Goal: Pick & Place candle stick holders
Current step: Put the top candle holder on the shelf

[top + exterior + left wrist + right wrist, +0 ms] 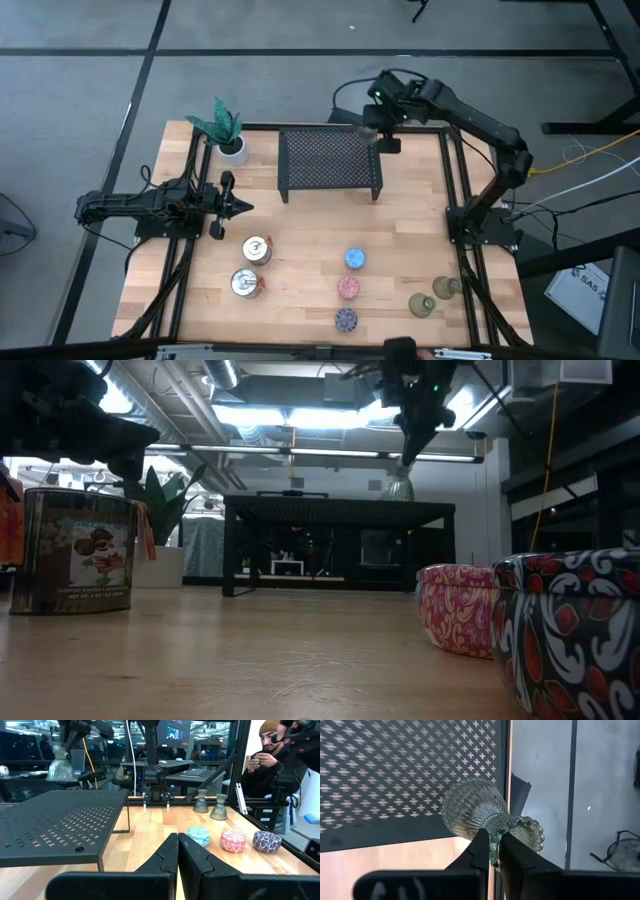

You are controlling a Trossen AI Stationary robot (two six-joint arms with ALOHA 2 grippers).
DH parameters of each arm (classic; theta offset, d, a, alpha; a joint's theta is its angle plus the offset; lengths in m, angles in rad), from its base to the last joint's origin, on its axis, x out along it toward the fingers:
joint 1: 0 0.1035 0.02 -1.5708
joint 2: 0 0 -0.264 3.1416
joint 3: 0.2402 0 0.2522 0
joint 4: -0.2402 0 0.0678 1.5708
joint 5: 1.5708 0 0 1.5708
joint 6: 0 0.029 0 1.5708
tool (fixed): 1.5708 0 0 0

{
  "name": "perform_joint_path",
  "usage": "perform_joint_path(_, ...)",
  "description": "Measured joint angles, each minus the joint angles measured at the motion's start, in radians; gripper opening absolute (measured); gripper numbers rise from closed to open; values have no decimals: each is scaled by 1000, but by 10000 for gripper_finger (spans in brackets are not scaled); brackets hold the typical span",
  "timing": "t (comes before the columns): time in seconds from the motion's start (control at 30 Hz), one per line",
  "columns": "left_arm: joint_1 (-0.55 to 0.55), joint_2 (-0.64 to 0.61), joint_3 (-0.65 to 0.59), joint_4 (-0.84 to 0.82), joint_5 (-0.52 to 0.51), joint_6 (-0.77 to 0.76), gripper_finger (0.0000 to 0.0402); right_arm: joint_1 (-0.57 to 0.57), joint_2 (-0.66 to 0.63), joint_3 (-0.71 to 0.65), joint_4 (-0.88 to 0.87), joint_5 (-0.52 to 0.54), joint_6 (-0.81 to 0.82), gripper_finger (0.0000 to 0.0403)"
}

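Observation:
My right gripper (378, 128) is shut on an olive-green glassy holder (472, 810) over the far right corner of the black mesh rack (330, 160). In the low view the holder (399, 485) hangs just at the rack's top. Two more green holders (434, 296), the blue (355, 259), pink (348, 288) and purple (346, 320) ones and two silvery ones (252, 267) stand on the table's near half. My left gripper (240, 207) is shut and empty at the table's left side. My right gripper pinches the holder's beaded rim (495, 851) between its two fingers, at one side of the ring. It comes from above, pointing down. The holder hangs below the fingers with its ribbed bowl (467, 805) toward the rack; whether it touches the rack top I cannot tell.
A white pot with a green plant (231, 147) stands at the far left, beside the rack. A metal frame (455, 180) runs along the table's sides. A person (270, 760) sits beyond the table's right side.

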Motion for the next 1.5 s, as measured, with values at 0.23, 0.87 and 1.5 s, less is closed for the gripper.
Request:
perform_joint_path(0.23, 0, 0, 0, 0, 0, 0, 2, -28, 54, 0, 33, -1, -15, 23)
perform_joint_path(0.87, 0, 0, 0, 0, 0, 0, 2, -6, 69, 0, 47, -3, -10, 23)
perform_joint_path(1.5, 0, 0, 0, 0, 0, 0, 2, -5, 69, 0, 46, -61, 7, 47)
